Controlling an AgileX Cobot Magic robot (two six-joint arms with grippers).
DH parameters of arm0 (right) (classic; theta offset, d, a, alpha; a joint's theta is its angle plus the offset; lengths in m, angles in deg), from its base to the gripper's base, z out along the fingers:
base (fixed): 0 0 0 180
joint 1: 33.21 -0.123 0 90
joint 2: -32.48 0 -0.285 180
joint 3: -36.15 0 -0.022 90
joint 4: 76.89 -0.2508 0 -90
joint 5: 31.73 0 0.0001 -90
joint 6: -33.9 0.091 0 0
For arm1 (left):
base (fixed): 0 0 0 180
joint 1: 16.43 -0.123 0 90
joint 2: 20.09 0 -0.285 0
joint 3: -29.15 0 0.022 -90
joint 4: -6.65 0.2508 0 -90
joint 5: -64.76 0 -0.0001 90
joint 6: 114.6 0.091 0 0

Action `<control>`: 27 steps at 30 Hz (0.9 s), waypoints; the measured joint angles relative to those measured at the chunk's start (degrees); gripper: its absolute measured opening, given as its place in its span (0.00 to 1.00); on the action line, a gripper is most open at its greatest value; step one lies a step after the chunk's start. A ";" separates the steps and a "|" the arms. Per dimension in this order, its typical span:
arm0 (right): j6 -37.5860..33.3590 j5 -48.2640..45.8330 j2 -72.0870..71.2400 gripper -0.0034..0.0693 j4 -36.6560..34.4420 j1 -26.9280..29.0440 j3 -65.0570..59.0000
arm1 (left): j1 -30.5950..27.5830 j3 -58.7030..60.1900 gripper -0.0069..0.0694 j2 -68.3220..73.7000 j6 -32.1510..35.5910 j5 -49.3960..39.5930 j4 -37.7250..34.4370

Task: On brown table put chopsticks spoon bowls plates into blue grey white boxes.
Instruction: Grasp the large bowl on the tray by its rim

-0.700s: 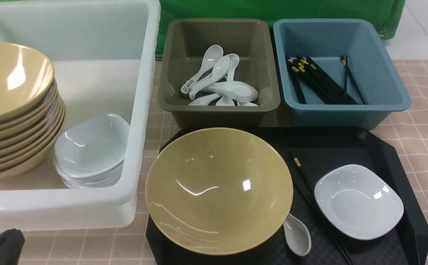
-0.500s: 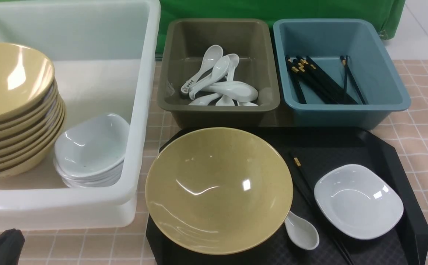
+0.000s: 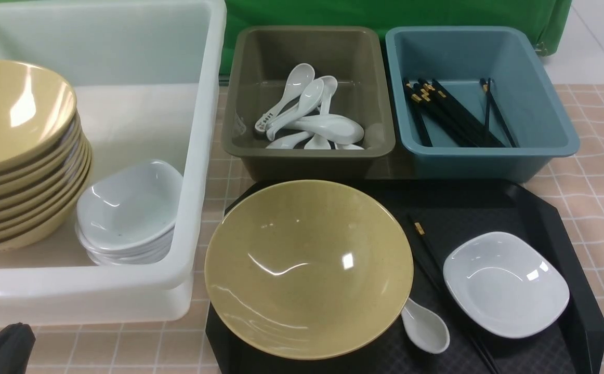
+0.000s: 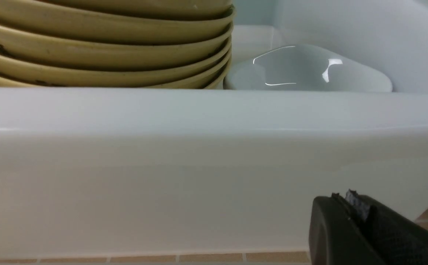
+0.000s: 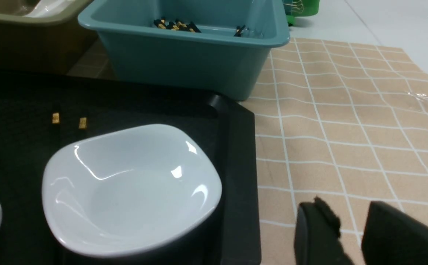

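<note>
On the black tray a large tan bowl [image 3: 307,267] stands with a white spoon [image 3: 427,328] at its right rim. Black chopsticks [image 3: 429,254] lie between them and a white plate [image 3: 504,283] [image 5: 131,186]. My left gripper [image 4: 346,197] [image 3: 0,347] is shut and empty, low before the white box [image 3: 198,156] [image 4: 199,165], which holds stacked bowls [image 3: 16,156] [image 4: 103,44] and plates [image 3: 128,213]. My right gripper [image 5: 348,206] is open and empty over the brown table [image 5: 346,129], right of the tray. It is out of the front view.
The grey box [image 3: 307,156] holds several spoons. The blue box [image 3: 562,140] [image 5: 184,62] holds several chopsticks. Both boxes stand behind the black tray [image 3: 588,322] [image 5: 239,165]. A green cloth [image 3: 385,13] hangs at the back.
The spoon on the tray has slid a little to the right beside the bowl and now lies still. Nothing else has moved.
</note>
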 joint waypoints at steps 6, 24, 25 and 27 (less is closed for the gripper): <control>0.00 0.00 0.00 0.37 0.00 0.00 0.00 | 0.00 0.00 0.08 0.00 0.00 0.00 0.00; 0.00 1.72 0.00 0.37 0.00 0.00 -0.07 | 0.00 0.00 0.08 0.00 0.14 0.29 0.19; 0.00 3.25 0.00 0.37 0.00 0.00 -0.14 | 0.00 0.00 0.08 0.00 0.14 0.59 0.04; 0.24 6.55 0.00 0.37 0.00 0.00 -0.18 | 0.00 0.00 0.08 0.00 0.09 1.42 -0.22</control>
